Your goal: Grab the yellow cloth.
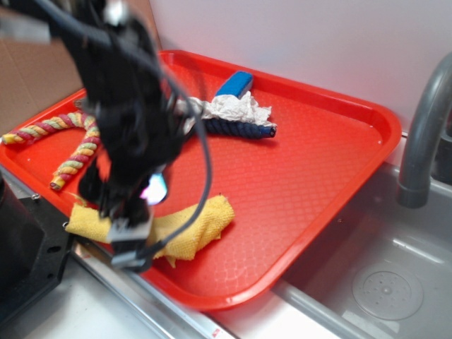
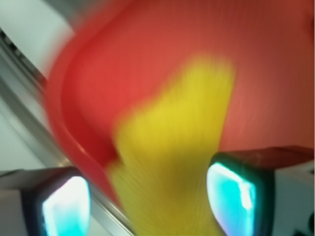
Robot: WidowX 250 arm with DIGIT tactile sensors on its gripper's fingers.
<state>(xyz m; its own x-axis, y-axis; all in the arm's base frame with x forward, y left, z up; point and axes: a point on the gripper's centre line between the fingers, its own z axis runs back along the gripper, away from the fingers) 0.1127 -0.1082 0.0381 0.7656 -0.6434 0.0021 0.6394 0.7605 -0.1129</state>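
Yellow cloth (image 1: 192, 227) at the red tray's (image 1: 311, 176) near edge; gripper (image 2: 147, 196) above it, jaws apart, seemingly straddling the cloth, blurred.

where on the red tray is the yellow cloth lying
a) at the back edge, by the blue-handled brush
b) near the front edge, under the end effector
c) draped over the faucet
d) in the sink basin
b: the yellow cloth lies near the front rim of the red tray, with the open end effector above it; the wrist view shows cloth between the fingers.
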